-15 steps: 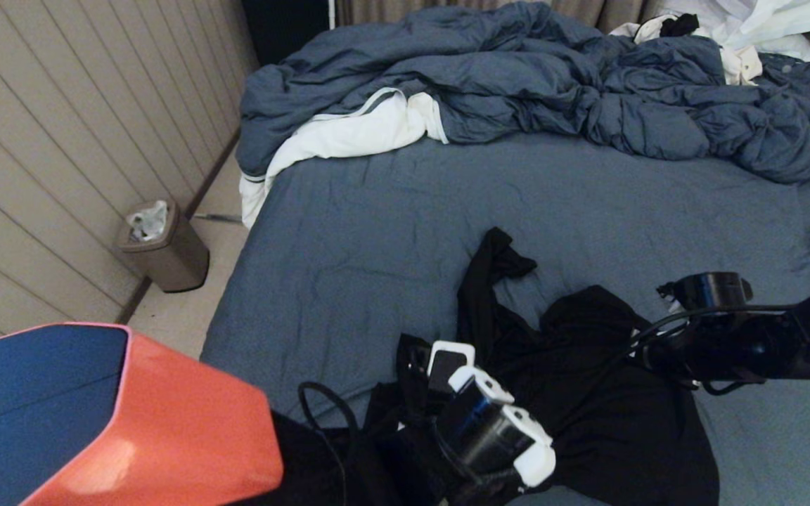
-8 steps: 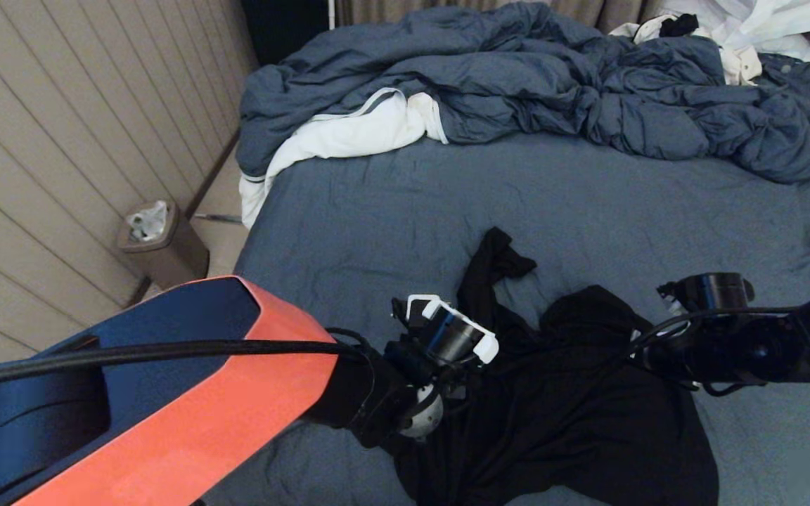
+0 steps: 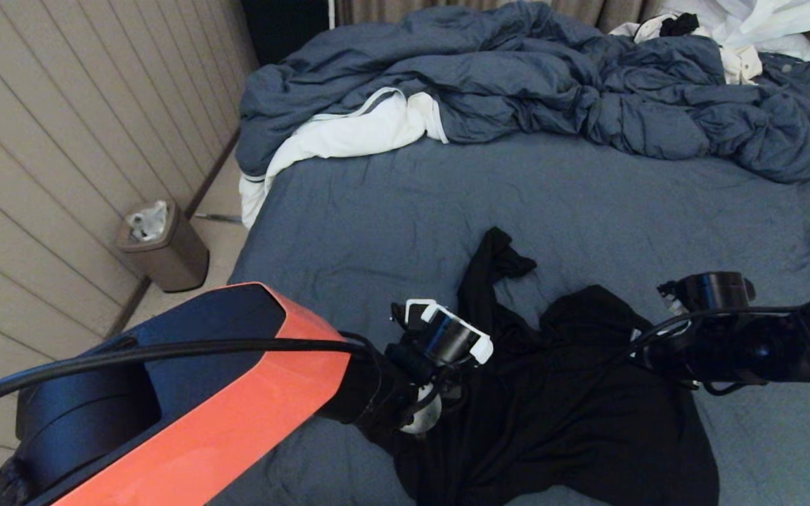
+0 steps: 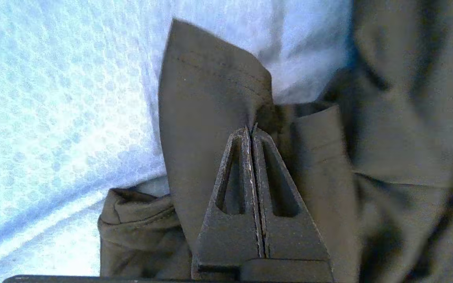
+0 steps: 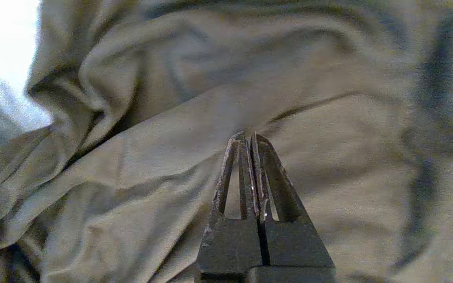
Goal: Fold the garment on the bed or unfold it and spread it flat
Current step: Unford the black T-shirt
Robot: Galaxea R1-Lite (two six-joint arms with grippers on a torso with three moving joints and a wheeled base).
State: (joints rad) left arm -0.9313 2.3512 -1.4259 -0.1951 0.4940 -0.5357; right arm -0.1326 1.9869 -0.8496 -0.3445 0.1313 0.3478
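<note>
Pinching a hemmed fold of the crumpled black soft-knit T-shirt [image 3: 574, 400] on the near part of the slate-blue-sheeted bed [image 3: 391, 204], left gripper [image 4: 251, 131] is fully closed. Right gripper [image 5: 249, 137] is closed too, tips at a crease; can't tell if it holds cloth. Risks: thin bite slipping under pull, or several layers caught together, dragging the heap.

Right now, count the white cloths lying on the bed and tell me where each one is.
2 show. One white cloth pokes from under the blue duvet at the bed's far left corner, draping over the edge. Another white cloth lies at the far right corner. More may hide under the duvet.
</note>
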